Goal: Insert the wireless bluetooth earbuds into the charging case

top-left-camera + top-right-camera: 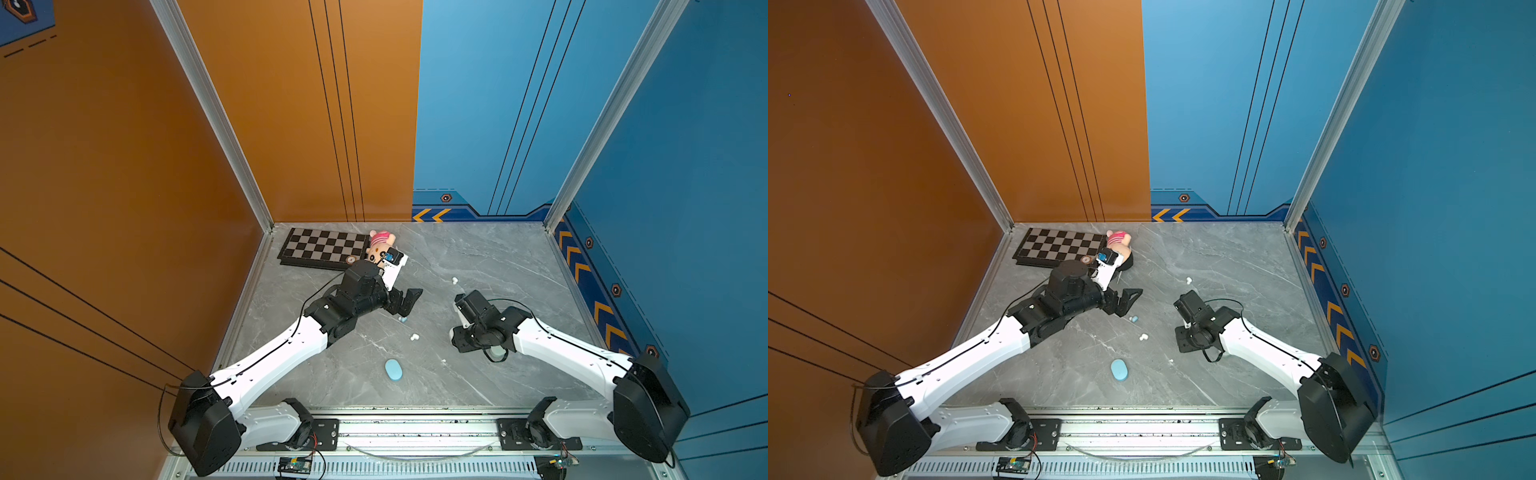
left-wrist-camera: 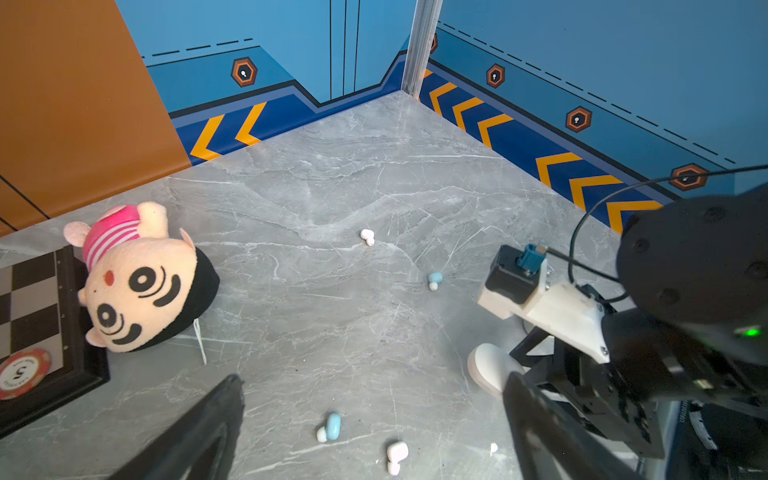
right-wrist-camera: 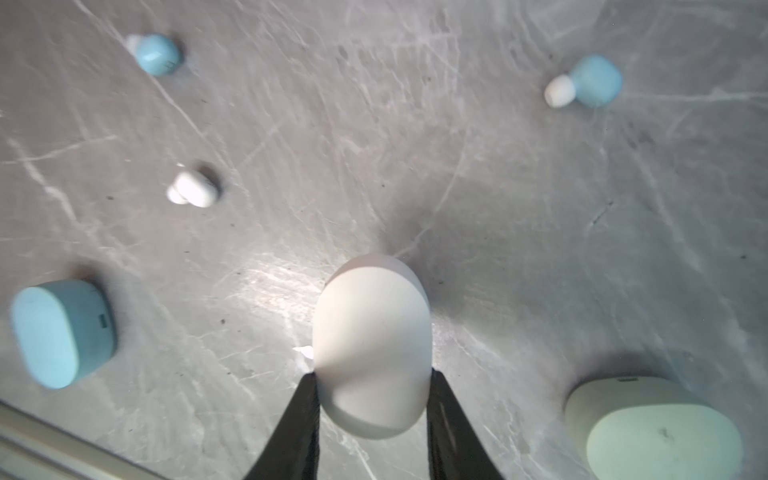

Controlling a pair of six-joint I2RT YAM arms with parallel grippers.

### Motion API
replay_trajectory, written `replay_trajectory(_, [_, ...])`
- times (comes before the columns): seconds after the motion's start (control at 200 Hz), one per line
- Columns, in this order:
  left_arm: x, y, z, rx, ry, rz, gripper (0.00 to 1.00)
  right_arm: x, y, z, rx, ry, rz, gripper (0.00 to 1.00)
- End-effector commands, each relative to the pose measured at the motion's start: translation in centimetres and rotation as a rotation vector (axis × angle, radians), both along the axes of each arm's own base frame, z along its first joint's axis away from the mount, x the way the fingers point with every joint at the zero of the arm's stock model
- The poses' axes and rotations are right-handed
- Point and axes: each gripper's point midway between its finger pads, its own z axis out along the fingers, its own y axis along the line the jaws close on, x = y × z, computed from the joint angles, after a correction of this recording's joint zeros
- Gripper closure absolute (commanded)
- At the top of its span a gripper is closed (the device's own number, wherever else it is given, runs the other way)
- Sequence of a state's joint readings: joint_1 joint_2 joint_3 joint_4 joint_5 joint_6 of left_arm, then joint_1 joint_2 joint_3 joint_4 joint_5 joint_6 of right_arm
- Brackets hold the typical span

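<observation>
right gripper (image 3: 372,375) pinching white case (image 3: 370,345) by its sides, left gripper (image 2: 374,377) spread wide near pale blue earbud (image 2: 333,427), grey table (image 3: 498,187)

A chessboard (image 1: 322,246) is laid flat in the far left corner of the grey marbled tabletop (image 1: 490,257), close to the orange wall (image 1: 124,145). A cream plush toy (image 2: 141,286) with a pink striped shirt is seen lying on its side just beside the board, and a red poker chip (image 2: 23,373) marked 5 is set on the board's corner nearest it. The blue wall (image 2: 582,50) is trimmed with orange chevrons.
</observation>
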State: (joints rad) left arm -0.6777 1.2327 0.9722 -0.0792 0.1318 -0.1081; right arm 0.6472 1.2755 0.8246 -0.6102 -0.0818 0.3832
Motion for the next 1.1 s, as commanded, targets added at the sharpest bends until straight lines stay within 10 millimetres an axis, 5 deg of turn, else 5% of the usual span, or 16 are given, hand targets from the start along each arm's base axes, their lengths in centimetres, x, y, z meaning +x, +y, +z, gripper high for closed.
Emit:
replay_trajectory(0.0, [-0.7, -0.9, 0.6, -0.018, -0.004, -0.093, 0.04, -0.1, 1.6, 3.9, 0.138, -0.049, 0.16, 0.8])
replay_trajectory(0.33, [-5.3, -3.6, -0.6, -0.021, -0.036, -0.452, 0.13, -1.6, 4.6, 13.0, 0.464, -0.181, 0.487, 0.8])
replay_trajectory(0.516, [-8.3, -4.1, -2.2, 0.02, -0.111, -0.632, 0.16, -1.4, 4.4, 14.0, 0.472, -0.171, 0.529, 0.82])
replay_trajectory(1.096, [-10.2, -6.0, -3.1, -0.004, -0.061, -0.754, 0.31, -2.1, 5.6, 16.2, 0.463, -0.26, 0.732, 0.83])
